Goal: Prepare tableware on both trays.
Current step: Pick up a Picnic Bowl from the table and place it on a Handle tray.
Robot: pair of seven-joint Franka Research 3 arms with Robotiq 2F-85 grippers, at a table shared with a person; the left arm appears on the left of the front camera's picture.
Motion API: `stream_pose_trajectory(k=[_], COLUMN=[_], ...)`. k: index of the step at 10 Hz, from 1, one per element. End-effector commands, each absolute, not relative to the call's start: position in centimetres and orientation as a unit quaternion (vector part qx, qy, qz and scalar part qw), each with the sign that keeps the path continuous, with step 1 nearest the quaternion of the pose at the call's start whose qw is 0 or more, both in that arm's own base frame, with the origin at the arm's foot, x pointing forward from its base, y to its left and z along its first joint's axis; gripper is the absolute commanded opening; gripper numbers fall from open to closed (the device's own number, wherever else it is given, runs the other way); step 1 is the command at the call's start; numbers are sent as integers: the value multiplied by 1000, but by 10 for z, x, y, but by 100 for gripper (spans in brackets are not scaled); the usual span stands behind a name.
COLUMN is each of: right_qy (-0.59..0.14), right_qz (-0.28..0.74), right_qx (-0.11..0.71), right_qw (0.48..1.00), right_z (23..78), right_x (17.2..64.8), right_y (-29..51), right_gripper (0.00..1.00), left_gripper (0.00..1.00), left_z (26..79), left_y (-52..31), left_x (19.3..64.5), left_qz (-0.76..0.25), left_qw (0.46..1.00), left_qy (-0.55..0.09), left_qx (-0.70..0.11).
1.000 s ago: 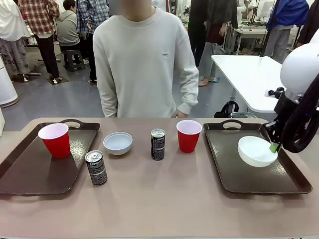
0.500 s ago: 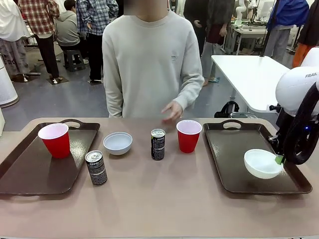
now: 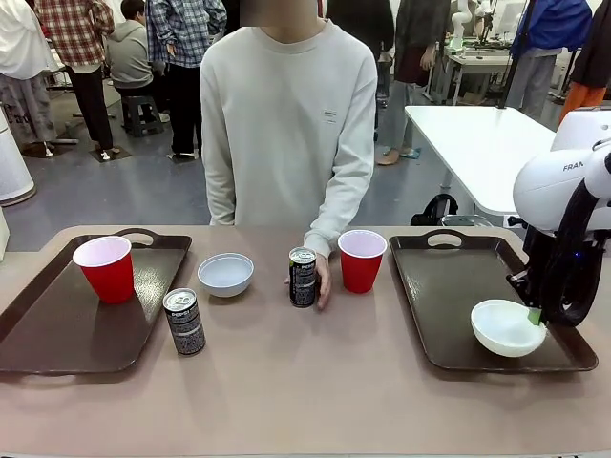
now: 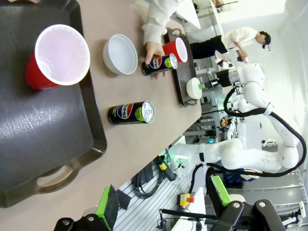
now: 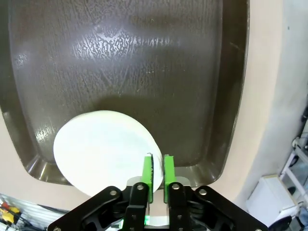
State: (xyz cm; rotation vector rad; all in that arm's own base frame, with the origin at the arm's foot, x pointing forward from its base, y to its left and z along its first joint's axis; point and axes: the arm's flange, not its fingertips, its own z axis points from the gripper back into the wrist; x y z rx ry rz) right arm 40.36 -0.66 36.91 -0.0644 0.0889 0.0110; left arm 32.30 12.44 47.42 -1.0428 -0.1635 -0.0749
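**On the right tray (image 3: pixel 449 286), near its front right corner, a white bowl (image 3: pixel 506 326) is sitting mouth up**

That tray's long axis is running away from the robot toward the person, with a handle cut-out at the far end. The right claw (image 5: pixel 158 168) is hanging at the bowl's rim. Its green pads (image 5: pixel 147 168) are about that rim, and I cannot tell whether it is gripping. Just left of the tray, a red cup (image 3: pixel 362 260) is standing mouth up on the counter (image 3: pixel 315 382). Farther left, a person's hand (image 3: pixel 323 281) is wrapping around an upright can (image 3: pixel 303 277). Well apart from the tray, the left claw (image 4: pixel 161 202) is gaping wide open.
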Motion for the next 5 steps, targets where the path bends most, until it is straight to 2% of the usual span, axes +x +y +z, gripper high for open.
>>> stream_pose_trajectory(k=[1,2,3,5], right_qy=[34,31,28,26], right_qz=[7,9,15,34], right_qx=[-36,-23,-7,41], right_qw=[999,999,999,998], right_z=[393,406,419,447], right_x=[395,388,380,363], right_y=[-3,-3,-6,-10], right_gripper=[87,81,100,100], left_gripper=[100,100,100,100], left_z=[475,475,475,475], left_y=[126,126,126,126], left_x=[322,322,322,322], left_qz=[-40,-40,-40,-40], left_qw=[859,859,859,859], left_qy=[-81,-81,-81,-81], left_qx=[-503,-503,-503,-503])
